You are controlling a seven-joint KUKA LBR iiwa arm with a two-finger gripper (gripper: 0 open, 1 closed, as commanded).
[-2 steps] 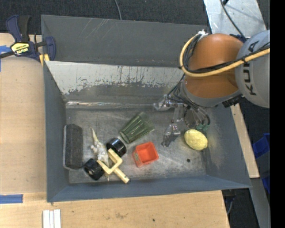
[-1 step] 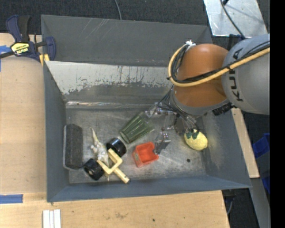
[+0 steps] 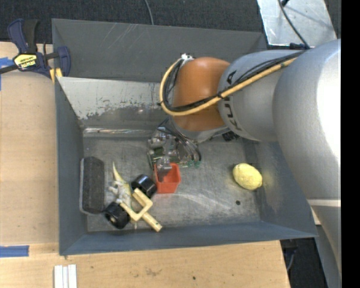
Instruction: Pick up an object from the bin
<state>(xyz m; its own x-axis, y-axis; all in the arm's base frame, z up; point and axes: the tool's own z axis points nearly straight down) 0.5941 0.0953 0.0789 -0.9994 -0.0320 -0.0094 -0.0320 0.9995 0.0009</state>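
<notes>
**Gripper low over red block, mid-bin**

The arm [image 3: 288,95] is reaching in from the view's right, w/ its orange wrist cover [image 3: 195,92] hanging over the back of the bin [image 3: 168,47]. The gripper [image 3: 165,159] is sitting low near the ctr of the floor, right above a small red block [image 3: 169,182]. The block's top edge is meeting the gripper tip. Can't tell whether the gripper is open, closed or gripping the block.

The block is lying on the floor, approx. mid-bin. Just beside it, toward the view's left, a cream-and-black toy [image 3: 135,204] is lying in a small jumble. A dark grey pad [image 3: 93,185] is lying past that, near the left wall. A yellow ball [image 3: 247,176] is sitting well apart on the right side.
</notes>
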